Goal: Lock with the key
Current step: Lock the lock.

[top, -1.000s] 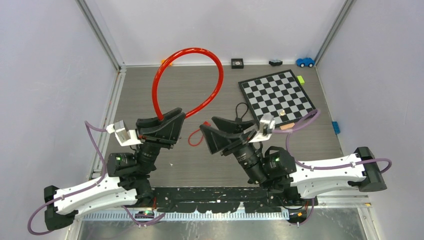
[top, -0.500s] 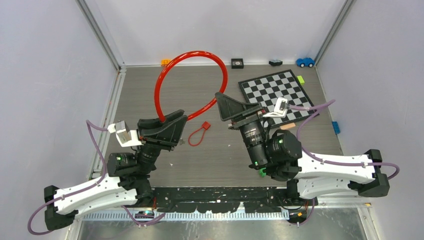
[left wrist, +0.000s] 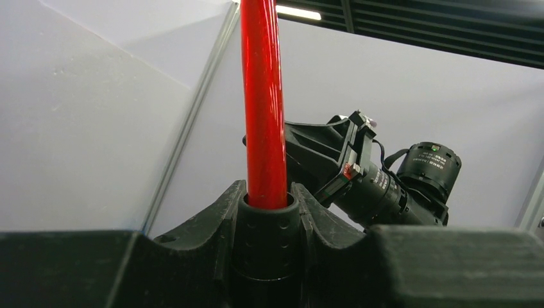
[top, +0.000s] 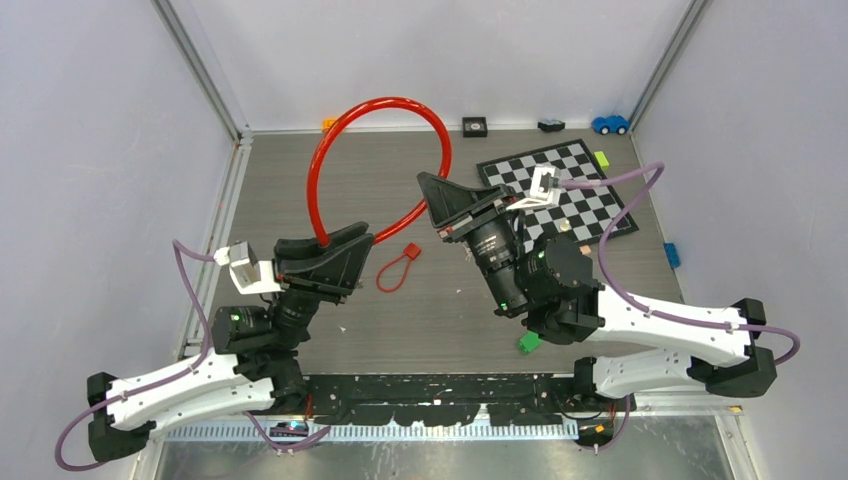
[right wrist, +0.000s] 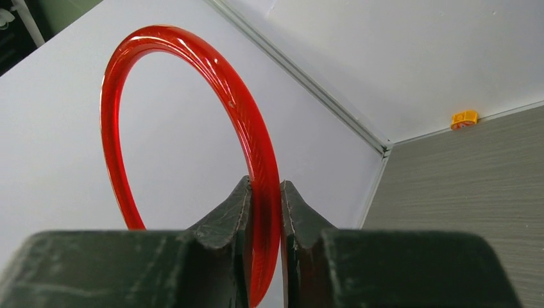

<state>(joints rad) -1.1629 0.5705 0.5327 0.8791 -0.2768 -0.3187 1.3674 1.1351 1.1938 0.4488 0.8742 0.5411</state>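
- Arching above the grey table (top: 420, 320), the red cable lock (top: 380, 101) forms a tall loop in the upper middle of the overhead view, with both ends held off the surface.
- Left gripper (top: 325, 255) is clenched on the loop's left end; its wrist view shows the cable (left wrist: 263, 96) rising straight out of a black round collar (left wrist: 264, 224) pinched between the fingers.
- Right gripper (top: 442, 203) is clamped on the loop's right side, the cable (right wrist: 244, 122) squeezed between its two fingertips in the right wrist view.
- Small red looped tag (top: 395, 267) lies flat on the table between the two grippers, touching neither; whether a key hangs on it is too small to tell.
- Checkerboard (top: 565, 180) sits at upper right, partly behind the right arm.
- Green block (top: 529, 342) lies near the right arm's base.
- Blue toy car (top: 610, 124) and orange piece (top: 329, 124) rest along the far edge.
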